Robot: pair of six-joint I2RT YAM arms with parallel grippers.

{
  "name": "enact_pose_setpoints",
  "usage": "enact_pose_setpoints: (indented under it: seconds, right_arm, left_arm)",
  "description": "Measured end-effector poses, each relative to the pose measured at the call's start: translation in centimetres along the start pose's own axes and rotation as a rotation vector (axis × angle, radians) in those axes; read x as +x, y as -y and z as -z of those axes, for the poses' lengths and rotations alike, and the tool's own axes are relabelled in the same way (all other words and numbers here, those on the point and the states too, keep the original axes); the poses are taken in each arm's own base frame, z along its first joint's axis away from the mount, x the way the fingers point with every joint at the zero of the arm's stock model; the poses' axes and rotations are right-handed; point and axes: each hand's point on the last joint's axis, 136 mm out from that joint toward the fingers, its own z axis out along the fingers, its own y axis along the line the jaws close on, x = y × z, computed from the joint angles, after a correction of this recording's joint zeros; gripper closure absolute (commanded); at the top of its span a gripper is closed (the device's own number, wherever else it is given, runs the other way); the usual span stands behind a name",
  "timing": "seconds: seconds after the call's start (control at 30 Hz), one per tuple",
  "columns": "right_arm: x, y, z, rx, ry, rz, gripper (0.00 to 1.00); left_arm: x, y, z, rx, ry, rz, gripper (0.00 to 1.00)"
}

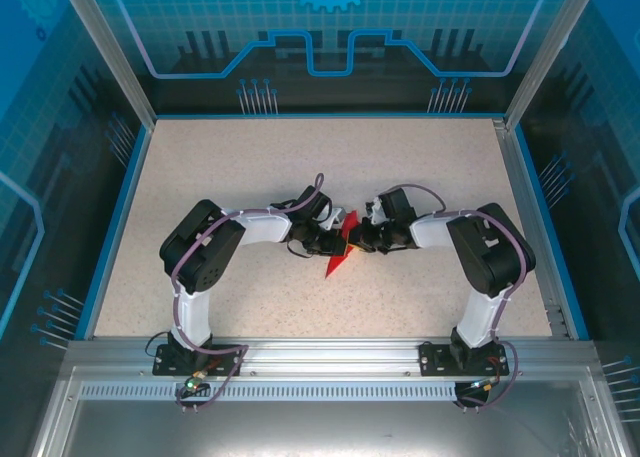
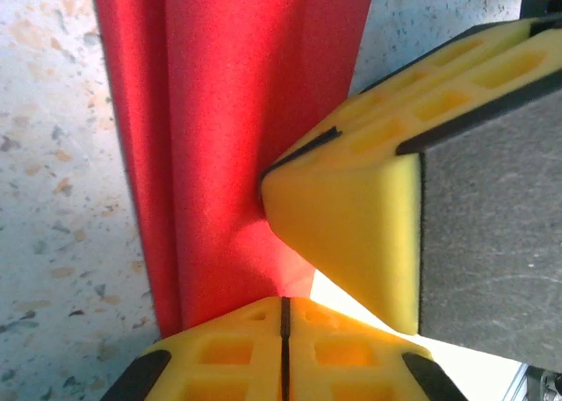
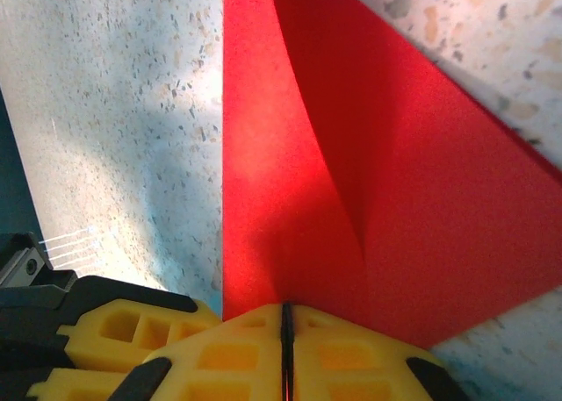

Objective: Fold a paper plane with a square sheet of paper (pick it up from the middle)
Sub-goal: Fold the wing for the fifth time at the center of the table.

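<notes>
The square sheet of paper (image 1: 338, 257) is bright red and folded into a slim pointed paper plane shape, its tip pointing toward the near left of the table. My left gripper (image 1: 336, 239) and right gripper (image 1: 358, 239) meet over its middle from either side. In the left wrist view the folded paper (image 2: 237, 111) has long lengthwise creases, and my left gripper (image 2: 284, 301) is shut on its edge. The right gripper's yellow fingers (image 2: 351, 225) press in from the right. In the right wrist view my right gripper (image 3: 284, 307) is shut on the paper (image 3: 369, 182), which shows a diagonal fold.
The speckled beige table (image 1: 250, 167) is bounded by a blue rim and transparent walls (image 1: 110, 177). The aluminium rail (image 1: 330, 352) carrying both arm bases runs along the near edge. The left gripper's fingers (image 3: 114, 331) sit at the lower left of the right wrist view.
</notes>
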Motion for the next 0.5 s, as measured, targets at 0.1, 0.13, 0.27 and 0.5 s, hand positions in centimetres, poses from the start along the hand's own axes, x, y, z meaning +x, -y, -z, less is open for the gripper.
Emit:
enact_pose_setpoints:
  seconds: [0.1,0.13,0.27,0.5]
  right_arm:
    - [0.0,0.0,-0.1,0.019,-0.006,0.018,0.91]
    - [0.0,0.0,-0.2,0.026,-0.010,0.022,0.91]
    - [0.0,0.1,-0.3,0.044,-0.018,0.042,0.91]
    - [0.0,0.1,-0.4,0.054,-0.023,0.059,0.91]
  left_arm:
    - [0.1,0.0,0.0,0.001,-0.003,-0.003,0.89]
    - [0.1,0.0,0.1,0.001,-0.003,-0.004,0.89]
    - [0.4,0.0,0.3,-0.005,-0.017,0.001,0.87]
    - [1.3,0.1,0.9,-0.018,-0.047,-0.010,0.87]
